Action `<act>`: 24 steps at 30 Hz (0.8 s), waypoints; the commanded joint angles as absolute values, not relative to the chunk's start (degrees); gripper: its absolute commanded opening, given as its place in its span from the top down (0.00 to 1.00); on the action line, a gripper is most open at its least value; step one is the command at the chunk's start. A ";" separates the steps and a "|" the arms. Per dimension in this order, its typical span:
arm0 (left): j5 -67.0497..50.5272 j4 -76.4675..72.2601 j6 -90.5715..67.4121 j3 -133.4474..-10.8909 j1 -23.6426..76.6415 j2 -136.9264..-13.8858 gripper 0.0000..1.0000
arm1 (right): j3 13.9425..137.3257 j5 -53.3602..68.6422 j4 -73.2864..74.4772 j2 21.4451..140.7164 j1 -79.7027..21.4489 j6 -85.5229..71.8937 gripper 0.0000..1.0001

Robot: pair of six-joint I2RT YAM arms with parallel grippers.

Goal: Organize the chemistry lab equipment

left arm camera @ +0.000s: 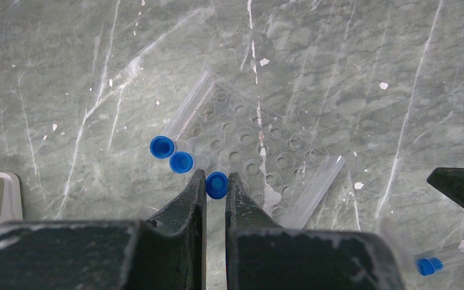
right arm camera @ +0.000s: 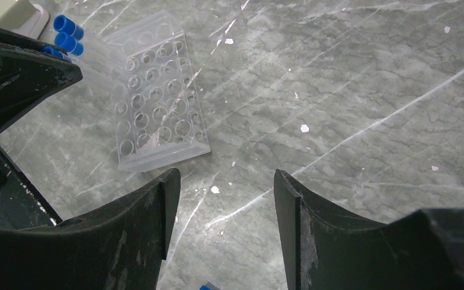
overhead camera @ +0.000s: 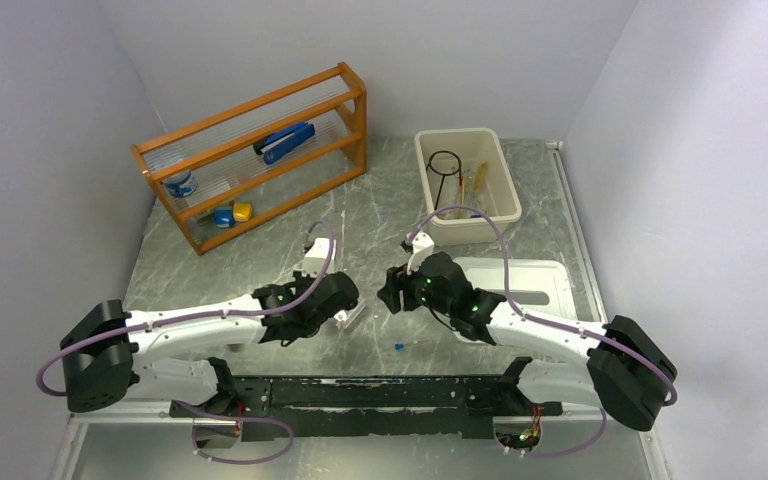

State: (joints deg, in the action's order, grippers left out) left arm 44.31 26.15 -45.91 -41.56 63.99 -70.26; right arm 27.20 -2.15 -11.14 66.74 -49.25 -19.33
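Observation:
The clear plastic tube rack (left arm camera: 278, 136) lies on the marble table; it also shows in the right wrist view (right arm camera: 157, 109). Two clear blue-capped tubes (left arm camera: 162, 147) (left arm camera: 181, 162) stand at its corner. My left gripper (left arm camera: 216, 181) is shut on a third blue-capped tube (left arm camera: 217, 185) over the rack's edge. In the top view the left gripper (overhead camera: 320, 290) hides the rack. My right gripper (right arm camera: 226, 181) is open and empty just beside the rack, facing the left gripper (overhead camera: 392, 290). A loose blue-capped tube (overhead camera: 405, 345) lies on the table near the arms and shows in the left wrist view (left arm camera: 453, 260).
A beige bin (overhead camera: 500, 195) at the back right holds the black wire ring stand (overhead camera: 444, 163) and thin rods (overhead camera: 480, 180). A wooden shelf (overhead camera: 350, 110) at the back left holds the blue stapler (overhead camera: 285, 142) and small items. A white tray (overhead camera: 550, 280) lies under the right arm.

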 commanded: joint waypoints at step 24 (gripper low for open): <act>41.32 27.33 -45.60 -44.55 61.00 -68.27 0.59 | 30.49 -2.78 -6.20 66.79 -49.50 -20.04 0.39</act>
State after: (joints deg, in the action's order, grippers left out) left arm 42.24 26.30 -45.91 -41.60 61.25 -71.48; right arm 28.23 -1.98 -8.23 66.81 -49.25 -19.38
